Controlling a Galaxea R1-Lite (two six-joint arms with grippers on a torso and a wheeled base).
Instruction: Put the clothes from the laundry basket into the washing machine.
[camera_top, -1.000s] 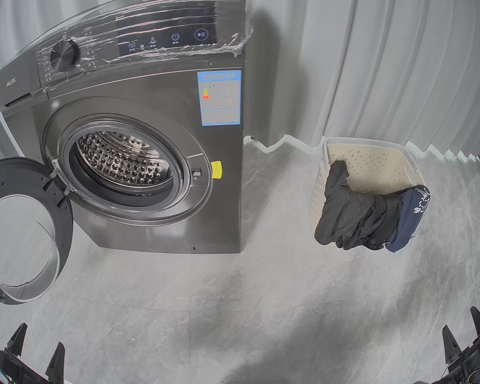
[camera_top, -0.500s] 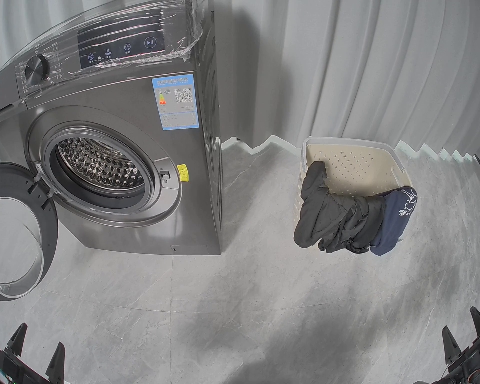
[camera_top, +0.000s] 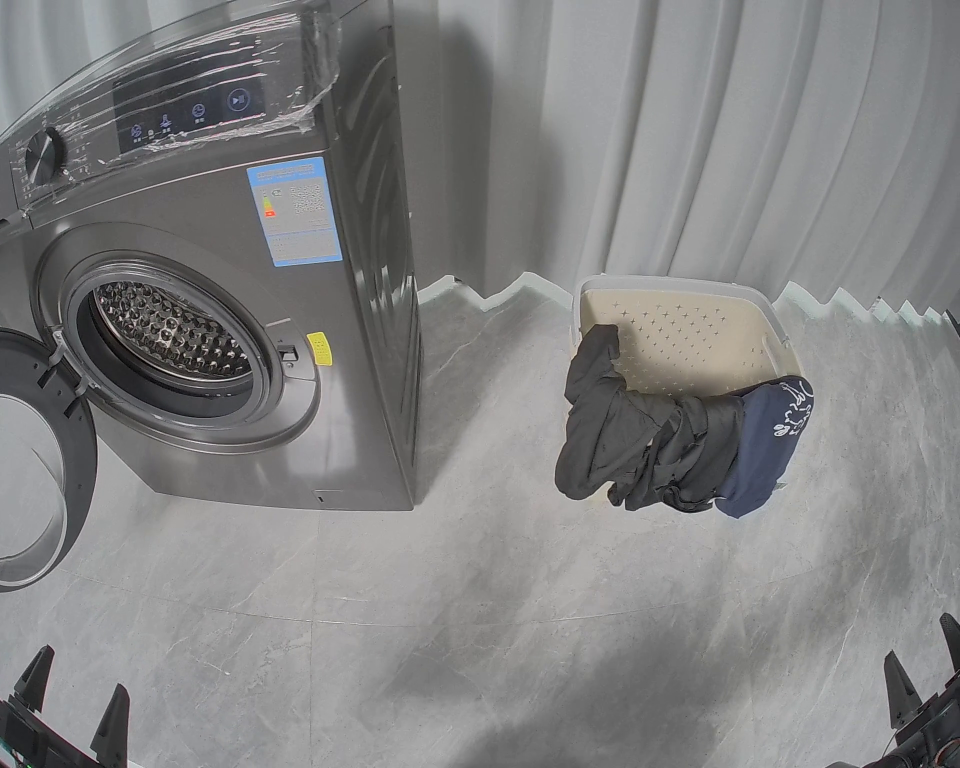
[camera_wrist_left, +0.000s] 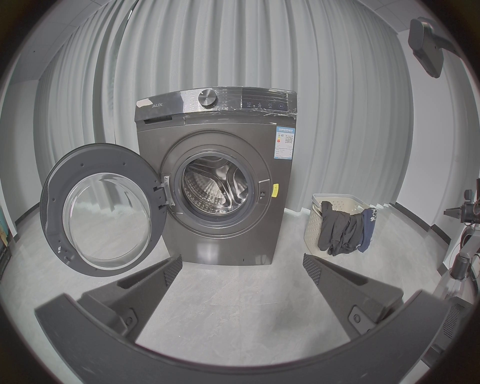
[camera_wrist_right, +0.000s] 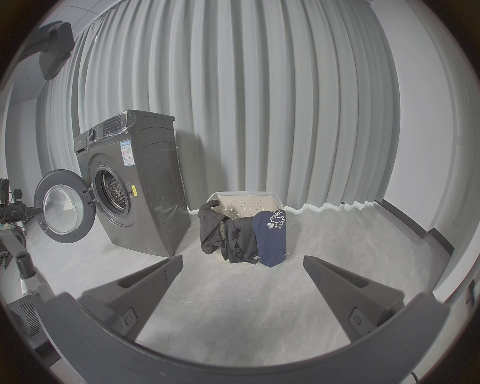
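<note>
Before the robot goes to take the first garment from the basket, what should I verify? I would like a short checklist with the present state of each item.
1. Washing machine door swung wide open: ok.
2. Drum free to receive clothes: ok, bare metal shows inside.
3. Clothes within grasp: ok, the black garment and the navy garment hang over the front rim of the laundry basket.
4. Left claw open and holding nothing: ok.
5. Right claw open and holding nothing: ok.
6. More clothes at the basket's bottom: cannot tell, the garments hide it.
</note>
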